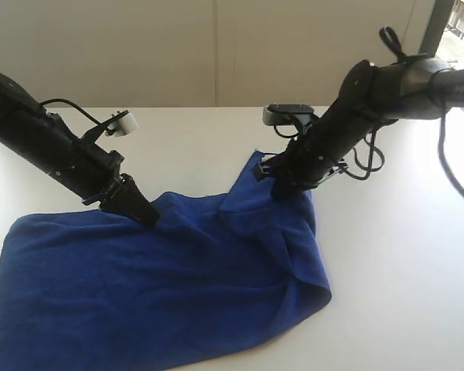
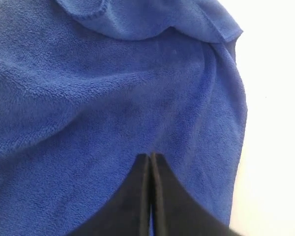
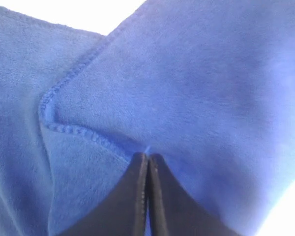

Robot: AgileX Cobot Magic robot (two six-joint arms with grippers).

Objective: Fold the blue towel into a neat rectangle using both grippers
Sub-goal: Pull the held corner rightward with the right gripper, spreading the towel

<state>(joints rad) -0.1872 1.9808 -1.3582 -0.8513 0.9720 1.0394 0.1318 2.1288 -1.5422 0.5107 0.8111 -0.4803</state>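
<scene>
The blue towel [image 1: 162,294] lies rumpled across the white table, its right part pulled up into a raised fold. My left gripper [image 1: 151,218] slants down onto the towel's far edge left of centre. In the left wrist view its fingers [image 2: 150,156] are pressed together with the towel [image 2: 88,98] pinched at the tips. My right gripper [image 1: 281,192] holds the lifted right part. Seen from the right wrist, that gripper [image 3: 148,156] is shut on the cloth [image 3: 211,73] just beside a stitched hem [image 3: 69,129].
The white table [image 1: 402,255] stretches out bare to the right of the towel and behind it. A pale wall stands at the back, with a window frame [image 1: 441,23] at the top right. Black cables [image 1: 369,158] hang from the right arm.
</scene>
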